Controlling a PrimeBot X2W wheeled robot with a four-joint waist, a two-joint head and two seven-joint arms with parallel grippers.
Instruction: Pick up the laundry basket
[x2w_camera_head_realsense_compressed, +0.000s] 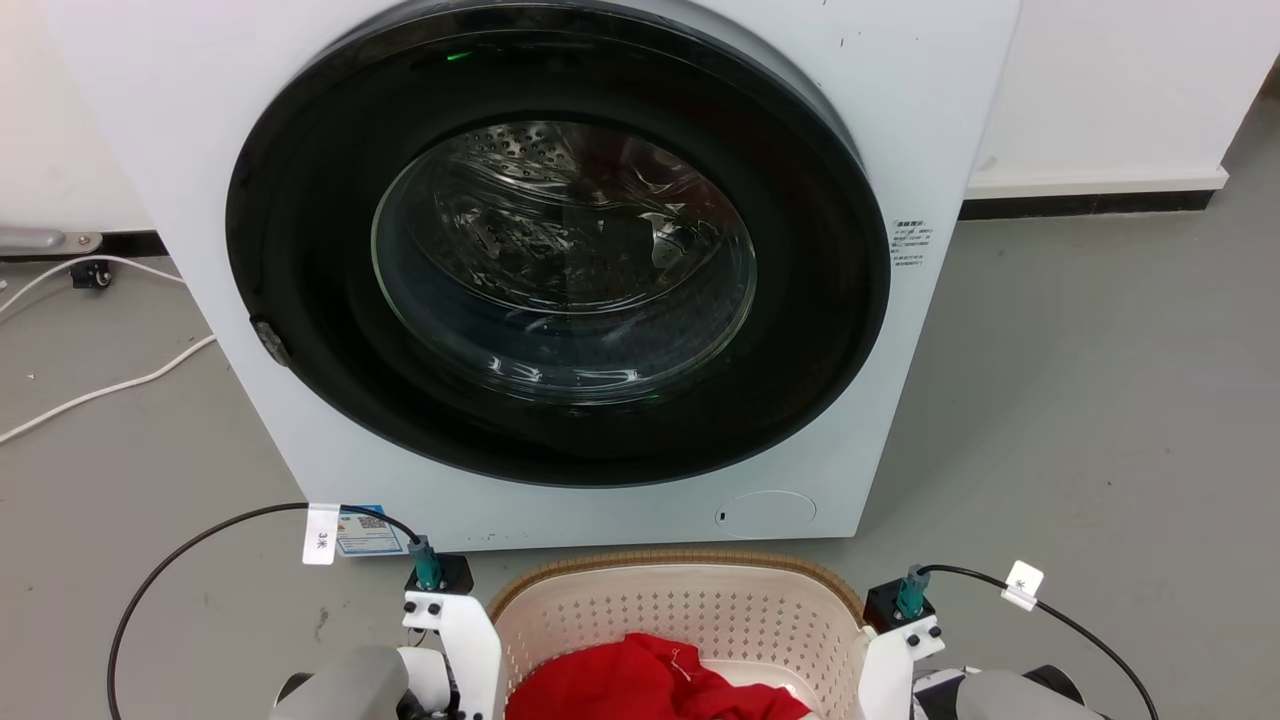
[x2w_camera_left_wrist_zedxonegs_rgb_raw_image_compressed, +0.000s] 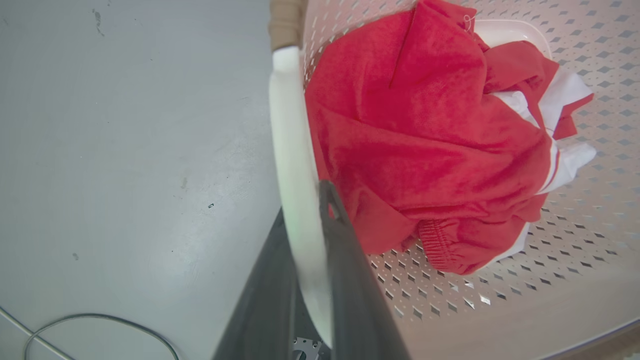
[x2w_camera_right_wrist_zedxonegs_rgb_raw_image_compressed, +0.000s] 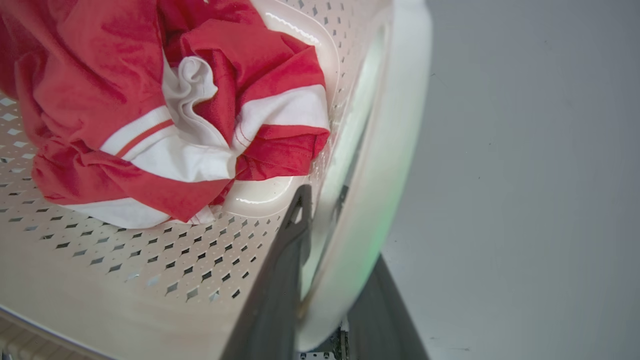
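The laundry basket (x2w_camera_head_realsense_compressed: 680, 610), cream with perforated walls and a brown woven rim, sits at the bottom of the head view, just in front of the washing machine. It holds red and white clothing (x2w_camera_head_realsense_compressed: 640, 685). In the left wrist view my left gripper (x2w_camera_left_wrist_zedxonegs_rgb_raw_image_compressed: 304, 200) straddles the basket's white side handle (x2w_camera_left_wrist_zedxonegs_rgb_raw_image_compressed: 290, 125), one dark finger outside and one inside, closed against it. My right gripper (x2w_camera_right_wrist_zedxonegs_rgb_raw_image_compressed: 340, 225) clasps the opposite white handle (x2w_camera_right_wrist_zedxonegs_rgb_raw_image_compressed: 395, 150) the same way. The clothing (x2w_camera_left_wrist_zedxonegs_rgb_raw_image_compressed: 425, 140) (x2w_camera_right_wrist_zedxonegs_rgb_raw_image_compressed: 100, 100) lies bunched on the basket floor.
A white front-loading washing machine (x2w_camera_head_realsense_compressed: 900, 130) with its dark round door (x2w_camera_head_realsense_compressed: 560, 260) shut stands right behind the basket. White cables (x2w_camera_head_realsense_compressed: 100, 390) trail over the grey floor at the left. Bare floor (x2w_camera_head_realsense_compressed: 1100, 400) stretches to the right, up to the wall.
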